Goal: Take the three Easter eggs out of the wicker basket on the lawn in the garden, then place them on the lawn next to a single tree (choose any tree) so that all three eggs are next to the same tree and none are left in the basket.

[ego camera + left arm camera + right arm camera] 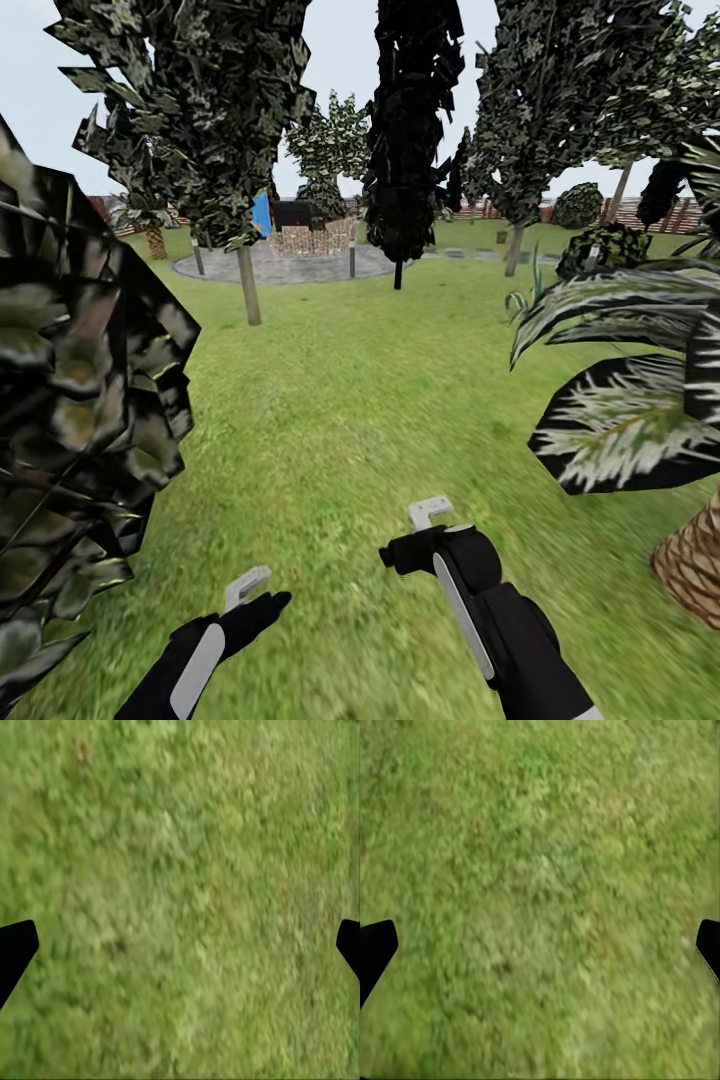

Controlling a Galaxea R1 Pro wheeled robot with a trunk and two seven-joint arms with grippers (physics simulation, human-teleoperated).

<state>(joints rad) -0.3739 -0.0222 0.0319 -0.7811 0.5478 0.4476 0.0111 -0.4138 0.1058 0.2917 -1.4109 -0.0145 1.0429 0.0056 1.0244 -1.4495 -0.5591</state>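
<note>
With the left gripper (258, 590) and right gripper (425, 520) both released and empty over the lawn (380, 400), the robot should probably drive slowly, searching for the basket.

Both black arms reach forward, low and side by side. The left end effector (250, 590) and the right end effector (432, 515), each tipped with pale grey fingers, hang with fingers spread wide and nothing between them.
</note>
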